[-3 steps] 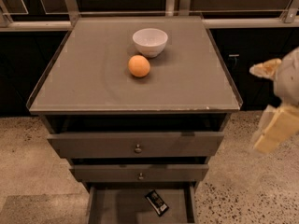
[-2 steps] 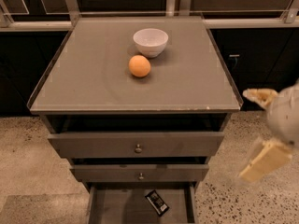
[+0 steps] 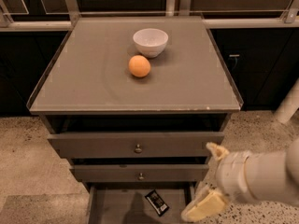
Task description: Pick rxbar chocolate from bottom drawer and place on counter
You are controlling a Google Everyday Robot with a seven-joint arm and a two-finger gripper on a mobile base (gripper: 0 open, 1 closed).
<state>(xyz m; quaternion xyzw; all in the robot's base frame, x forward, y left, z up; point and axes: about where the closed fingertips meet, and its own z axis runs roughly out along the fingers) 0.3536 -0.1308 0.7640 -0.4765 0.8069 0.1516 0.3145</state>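
The rxbar chocolate [image 3: 156,202], a small black bar, lies flat on the grey floor of the pulled-out bottom drawer [image 3: 117,206], near its right side. My gripper [image 3: 209,180] is at the lower right, beside the drawer's right edge and just right of the bar, not touching it. Its cream fingers [image 3: 204,208] are spread apart and hold nothing. The counter [image 3: 84,83] is the wide grey top above the drawers.
A white bowl [image 3: 150,41] and an orange [image 3: 139,66] sit on the counter near its middle back. Two knobbed drawers [image 3: 138,148] stand slightly open above the bottom one. Dark cabinets line the back; speckled floor surrounds the unit.
My gripper has moved down and to the left, from beside the counter's right edge to the level of the lower drawers. The bar, bowl and orange have not moved.
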